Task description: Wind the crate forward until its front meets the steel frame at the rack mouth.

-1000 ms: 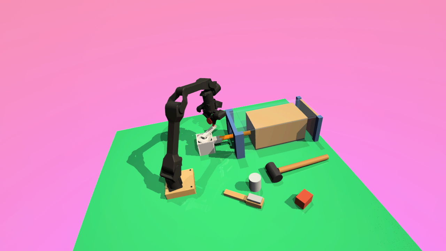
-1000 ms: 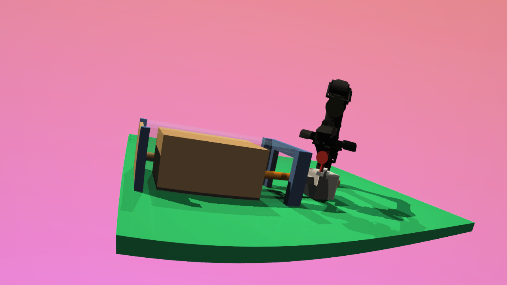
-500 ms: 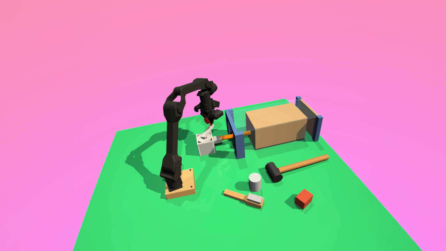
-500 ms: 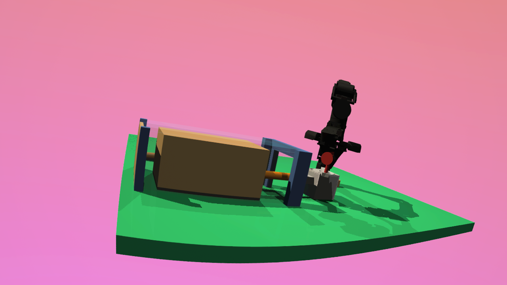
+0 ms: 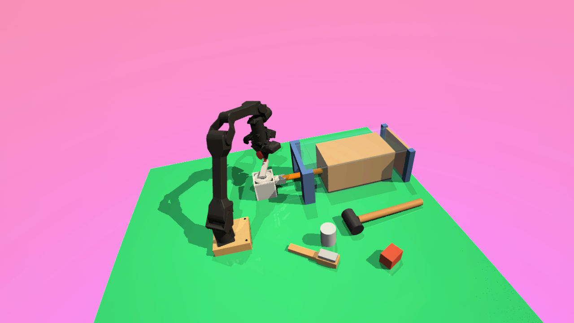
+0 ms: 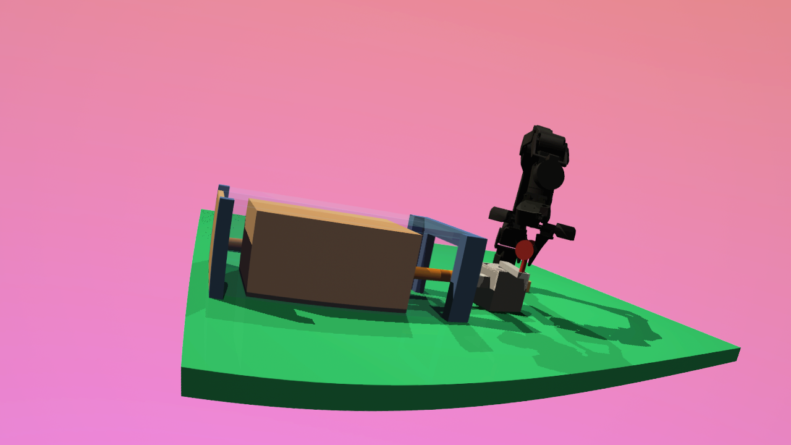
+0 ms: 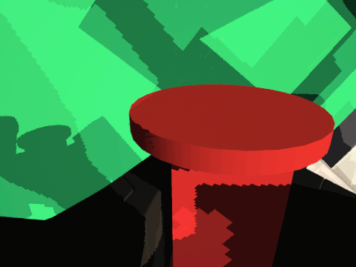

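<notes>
My gripper [image 5: 264, 156] [image 7: 231, 208] is shut on the red grip of the winch handle, above the winch. The grip's round cap [image 5: 259, 154] [image 6: 524, 250] [image 7: 233, 119] shows above the fingers. The handle's pale arm [image 5: 263, 169] rises from the top of the pale winch [image 5: 266, 191] [image 6: 500, 290] to the gripper; its key is hidden. An orange strap [image 5: 291, 176] [image 6: 432, 273] runs from the winch through the blue frame [image 5: 308, 188] [image 6: 469, 276] to the crate [image 5: 361, 173] [image 6: 332, 259]. The crate sits flat, its front apart from the frame, with a visible gap.
The cubby's clear panels surround the crate, with a blue rear post [image 5: 408, 165] [image 6: 221, 248] behind it. A black-headed mallet [image 5: 352, 221], a grey cylinder [image 5: 328, 237], a wooden brush [image 5: 301, 250] and a red block [image 5: 390, 255] lie on the near side of the bench.
</notes>
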Controlling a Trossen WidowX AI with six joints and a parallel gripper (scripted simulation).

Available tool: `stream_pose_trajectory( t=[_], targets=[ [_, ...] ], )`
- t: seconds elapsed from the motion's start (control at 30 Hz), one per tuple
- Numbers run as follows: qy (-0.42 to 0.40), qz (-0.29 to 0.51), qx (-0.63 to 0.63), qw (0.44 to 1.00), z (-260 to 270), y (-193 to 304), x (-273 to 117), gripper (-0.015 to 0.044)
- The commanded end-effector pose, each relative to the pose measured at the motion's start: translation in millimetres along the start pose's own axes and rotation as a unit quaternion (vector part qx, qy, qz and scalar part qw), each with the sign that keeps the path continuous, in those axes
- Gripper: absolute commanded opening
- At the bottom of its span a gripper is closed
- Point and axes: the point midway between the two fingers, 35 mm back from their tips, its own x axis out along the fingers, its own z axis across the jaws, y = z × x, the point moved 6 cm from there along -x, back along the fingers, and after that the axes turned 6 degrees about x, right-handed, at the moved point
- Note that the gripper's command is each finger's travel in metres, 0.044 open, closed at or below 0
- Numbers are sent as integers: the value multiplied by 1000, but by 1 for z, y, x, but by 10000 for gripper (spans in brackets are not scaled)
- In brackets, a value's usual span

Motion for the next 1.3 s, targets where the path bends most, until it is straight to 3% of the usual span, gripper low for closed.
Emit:
stream_pose_trajectory(
  t=[0.0, 1.27],
  targets=[
    [-10, 15, -7, 1000, 12, 14, 1, 0],
    [-10, 18, -7, 1000, 29, 71, 0, 0]
  ],
)
